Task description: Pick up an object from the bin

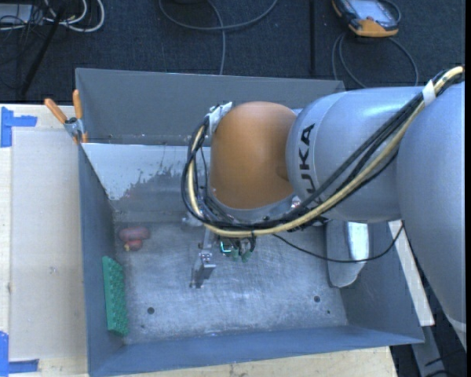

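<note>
Dark floor (259, 45) ran behind the setup, w/ loose cords (220, 22) lying on it. In front sat the grey metal bin (141, 108), its bottom scuffed and mostly bare. The arm (361, 148) came in from the right and covered much of the bin's right half. Its orange cover (251, 155) and a bundle of black and yellow cables (330, 191) looped round the wrist and blocked the bin's back middle.

The tool (200, 273) hung below the wrist, approx. at the bin's centre, over bare metal. Couldn't tell whether it was open or closed; nothing showed in its grip.

Nearest thing was a small pinkish lump (133, 236) to the tool's left, apart from it, near the foot of the left wall. A flat green studded strip (115, 295) lay along the left wall, towards the front corner, further off. On the right side a pale whitish thing (353, 250) sat partly under the arm; its kind was unclear. No obstacle btw. tool and lump, just open bin bottom.
</note>
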Robot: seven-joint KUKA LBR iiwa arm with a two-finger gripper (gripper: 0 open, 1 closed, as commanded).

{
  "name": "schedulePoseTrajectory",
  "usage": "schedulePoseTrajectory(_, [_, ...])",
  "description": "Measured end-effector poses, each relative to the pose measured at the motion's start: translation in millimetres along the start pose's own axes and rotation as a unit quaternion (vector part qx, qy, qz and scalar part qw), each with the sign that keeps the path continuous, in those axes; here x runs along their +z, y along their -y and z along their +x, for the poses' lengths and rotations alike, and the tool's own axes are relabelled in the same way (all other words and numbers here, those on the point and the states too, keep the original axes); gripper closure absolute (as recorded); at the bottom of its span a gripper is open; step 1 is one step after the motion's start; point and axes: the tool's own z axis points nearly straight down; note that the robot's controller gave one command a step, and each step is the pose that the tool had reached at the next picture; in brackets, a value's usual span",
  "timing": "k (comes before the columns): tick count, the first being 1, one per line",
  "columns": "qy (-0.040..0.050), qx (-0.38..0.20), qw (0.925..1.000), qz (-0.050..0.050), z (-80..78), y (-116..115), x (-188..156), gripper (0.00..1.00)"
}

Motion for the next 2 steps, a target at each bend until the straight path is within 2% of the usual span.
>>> schedulePoseTrajectory(1, [0.0062, -0.128, 0.9918, 0.0, -73.3, -69, 89, 0.0])
schedulePoseTrajectory(2, [0.0063, -0.136, 0.9907, -0.001, -58.3, -90, 58, 0.0])
